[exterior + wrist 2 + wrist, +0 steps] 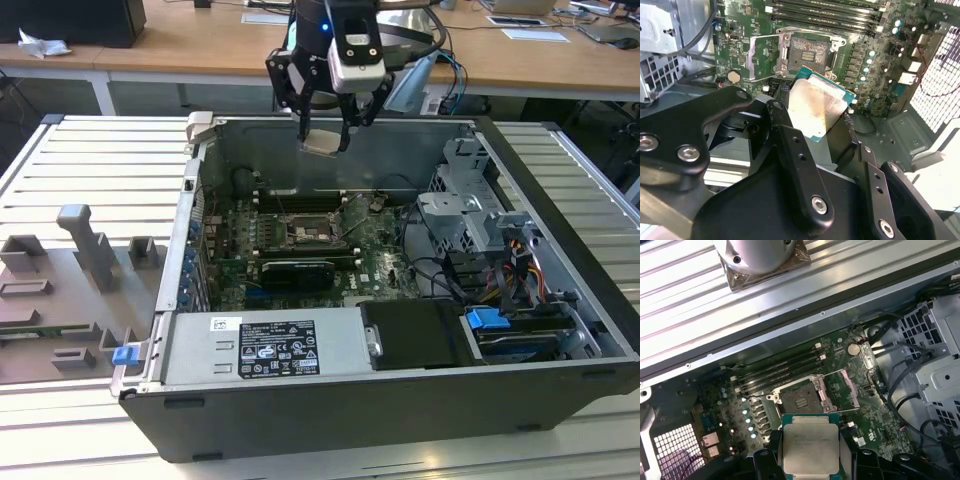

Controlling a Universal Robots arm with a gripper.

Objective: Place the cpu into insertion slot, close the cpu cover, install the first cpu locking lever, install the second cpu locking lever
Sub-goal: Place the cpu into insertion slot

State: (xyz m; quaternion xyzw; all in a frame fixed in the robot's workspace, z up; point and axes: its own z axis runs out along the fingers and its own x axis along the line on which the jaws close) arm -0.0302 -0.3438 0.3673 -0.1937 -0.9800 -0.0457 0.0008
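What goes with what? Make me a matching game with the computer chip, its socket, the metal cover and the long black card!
Things:
1. cpu
2. insertion slot
3. cpu cover
4. graphics card

States:
A. swung open beside the slot
B. empty, nothing in it
C. long and black
D. held up by the gripper

Pairs: 1-D, 2-B, 3-A, 4-C
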